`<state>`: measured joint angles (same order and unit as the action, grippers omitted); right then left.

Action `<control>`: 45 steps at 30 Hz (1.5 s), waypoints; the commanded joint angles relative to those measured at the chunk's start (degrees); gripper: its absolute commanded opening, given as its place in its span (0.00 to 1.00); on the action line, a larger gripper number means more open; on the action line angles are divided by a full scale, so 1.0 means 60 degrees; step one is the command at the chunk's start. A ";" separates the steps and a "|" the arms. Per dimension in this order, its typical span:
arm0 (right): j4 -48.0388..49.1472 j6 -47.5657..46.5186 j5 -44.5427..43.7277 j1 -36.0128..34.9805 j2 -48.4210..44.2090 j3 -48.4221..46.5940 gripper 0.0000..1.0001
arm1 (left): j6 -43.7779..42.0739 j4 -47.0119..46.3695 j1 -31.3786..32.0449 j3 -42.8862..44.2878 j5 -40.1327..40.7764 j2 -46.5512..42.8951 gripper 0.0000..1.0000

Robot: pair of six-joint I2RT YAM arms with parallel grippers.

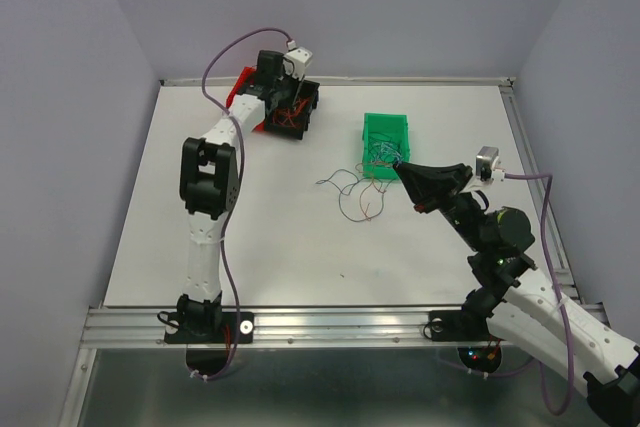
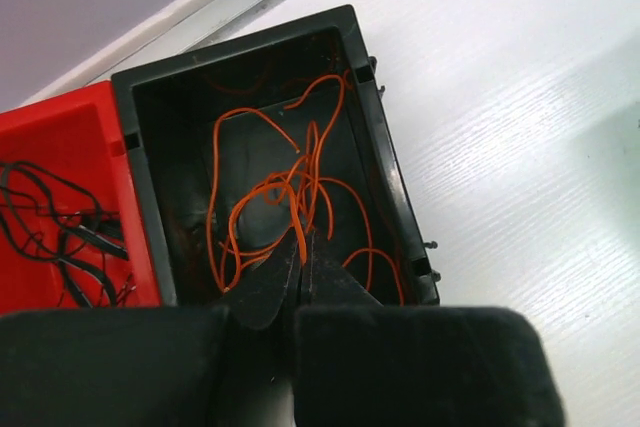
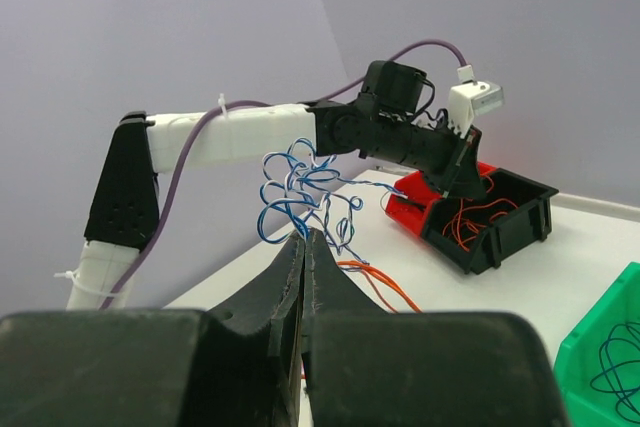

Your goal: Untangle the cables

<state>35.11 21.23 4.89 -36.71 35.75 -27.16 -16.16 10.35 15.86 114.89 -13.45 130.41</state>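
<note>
Right gripper, clamped on blue cables lifted clear for sorting; left gripper, closed on orange cables inside the black bin.

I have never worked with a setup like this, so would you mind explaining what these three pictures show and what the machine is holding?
Two robot arms are bolted to the near edge of a white table. One picture looks down from above; the other two come from cameras on each wrist.

At the far side sit a red bin with black wires and a black bin with orange wires. A green bin sits further right, and some loose wires lie on the table.

The left gripper is down in the black bin, shut on an orange wire. The right gripper is shut on a tangle of blue wires, lifted off the table.
</note>
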 commanded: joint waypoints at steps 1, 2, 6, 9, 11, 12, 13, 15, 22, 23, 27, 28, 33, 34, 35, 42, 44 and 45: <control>0.0373 0.0021 -0.0096 0.0054 -0.0069 0.0234 0.00 | 0.0204 0.0366 0.0082 0.0609 0.0016 0.0427 0.00; 0.0373 0.0035 -0.0111 0.0054 -0.0098 0.0249 0.01 | 0.0189 0.0529 0.0096 0.0685 -0.0028 0.0617 0.00; 0.0374 0.0035 -0.0097 0.0054 -0.0128 0.0264 0.01 | 0.0189 0.0706 0.0126 0.0772 0.0176 0.0969 0.00; 0.0388 0.0035 -0.0111 0.0039 -0.0084 0.0249 0.01 | 0.0204 0.0925 0.0140 0.1166 0.0177 0.1306 0.00; 0.0373 0.0021 -0.0111 0.0054 -0.0026 0.0234 0.01 | 0.0204 0.0999 0.0126 0.1329 0.0308 0.1293 0.15; 0.0373 0.0021 -0.0155 0.0054 0.0033 0.0220 0.01 | 0.0233 0.0985 0.0140 0.1272 0.0396 0.1220 0.25; 0.0373 0.0006 -0.0155 0.0054 0.0077 0.0205 0.01 | 0.0204 0.0855 0.0126 0.1184 0.0483 0.1074 0.37; 0.0373 -0.0038 -0.0199 0.0054 0.0266 0.0161 0.00 | 0.0203 0.0490 0.0126 0.0689 0.0499 0.0402 0.47; 0.0476 -0.0024 -0.0024 0.0054 0.0970 -0.0088 0.01 | 0.0116 -0.0406 0.0184 -0.1480 -0.0320 -0.2569 0.89; 0.0519 -0.0009 0.0020 0.0054 0.1000 -0.0103 0.01 | 0.0072 -0.0450 0.0213 -0.1714 -0.0379 -0.2879 0.99; 0.0564 0.0035 0.0109 0.0054 0.1088 -0.0103 0.01 | -0.0147 -0.0728 0.0403 -0.3193 -0.0730 -0.4417 0.99; 0.0564 0.0050 0.0123 0.0039 0.1103 -0.0103 0.01 | -0.0264 -0.0917 0.0622 -0.3994 -0.0978 -0.5102 0.99; 0.0622 0.0094 0.0328 0.0039 0.1219 -0.0161 0.01 | -0.1273 -0.2639 0.1487 -0.7638 -0.2119 -0.7434 0.95; 0.0622 0.0108 0.0343 0.0054 0.1234 -0.0176 0.01 | -0.1464 -0.2996 0.1560 -0.8200 -0.2384 -0.7844 0.94; 0.0637 0.0094 0.0387 0.0054 0.1249 -0.0176 0.01 | -0.1684 -0.3405 0.1648 -0.8728 -0.2604 -0.8704 0.95; 0.0754 0.0255 0.0665 0.0054 0.1279 -0.0191 0.00 | -0.4084 -0.6894 0.1971 -1.3064 -0.5046 -1.1216 0.99; 0.0769 0.0269 0.0738 0.0039 0.1220 -0.0190 0.00 | -0.4352 -0.7289 0.2132 -1.3419 -0.5213 -1.1363 0.99; 0.0783 0.0328 0.0797 0.0054 0.1220 -0.0176 0.01 | -0.4570 -0.7335 0.2205 -1.3508 -0.5272 -1.1378 0.99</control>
<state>35.64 22.35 7.99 -36.71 43.86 -27.16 -35.75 -22.13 27.79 35.38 -37.78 64.14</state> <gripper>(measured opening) 0.012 0.986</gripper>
